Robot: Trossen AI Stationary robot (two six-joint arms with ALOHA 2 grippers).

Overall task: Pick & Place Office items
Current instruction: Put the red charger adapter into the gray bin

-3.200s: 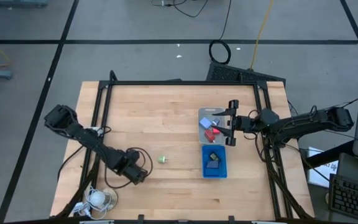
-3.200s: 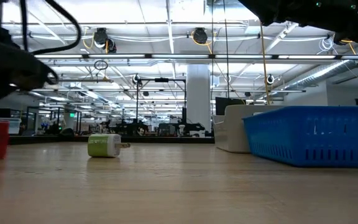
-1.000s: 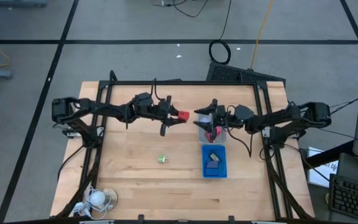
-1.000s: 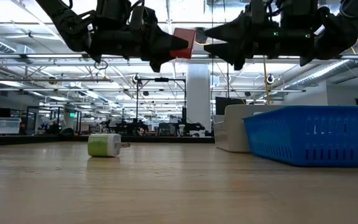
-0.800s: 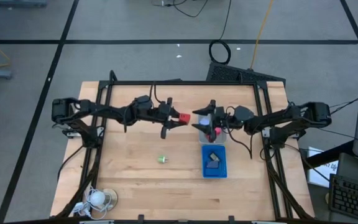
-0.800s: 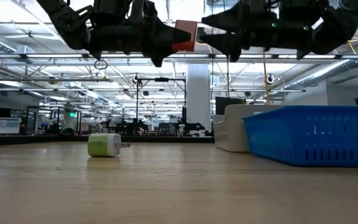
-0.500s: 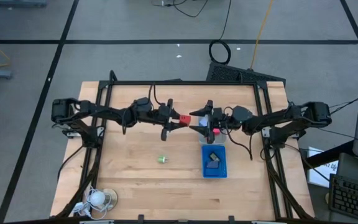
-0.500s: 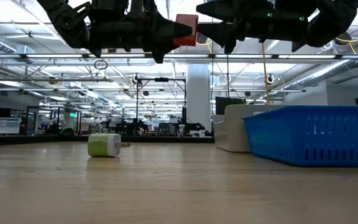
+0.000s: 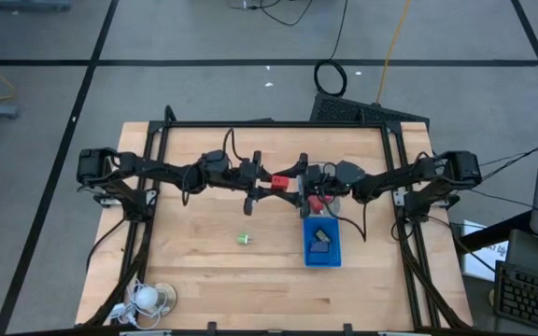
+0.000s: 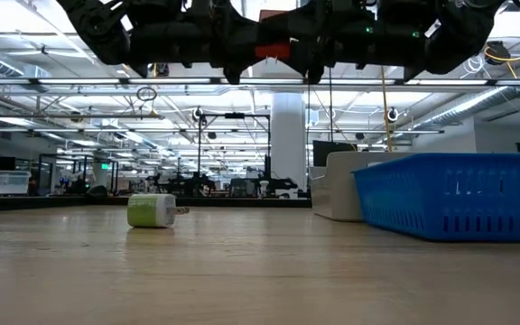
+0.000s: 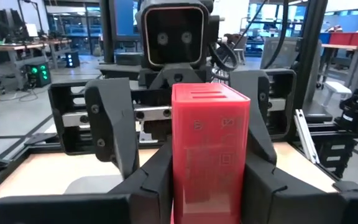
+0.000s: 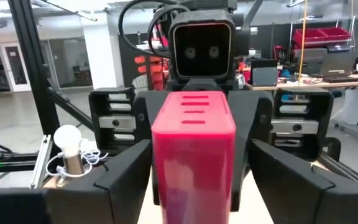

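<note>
Meeting in mid-air above the table (image 9: 204,271), the two arms face each other tip to tip. The left gripper (image 9: 267,180) is clamped on a red block (image 9: 277,180), which sticks out from between its fingers toward the right gripper (image 9: 292,181). The right gripper's fingers stand apart, one on each side of the block's free end; whether they touch it cannot be told. In the left wrist view the red block (image 11: 210,155) stands between that arm's dark fingers (image 11: 143,180), with the other gripper's fingers flanking it beyond. In the right wrist view the block (image 12: 193,155) sits between the wide-spread fingers (image 12: 123,171).

Just behind the right gripper, under its arm, sits a clear tray (image 9: 326,200) with a small red item (image 9: 315,203) in it; next to that tray lies a blue tray (image 9: 322,258) holding dark rectangular pieces (image 9: 319,240). Well apart from the left gripper, lower on the table, lies a green bit (image 9: 244,239). A white coiled-cord thing (image 9: 148,297) lies at the table's near left corner.
</note>
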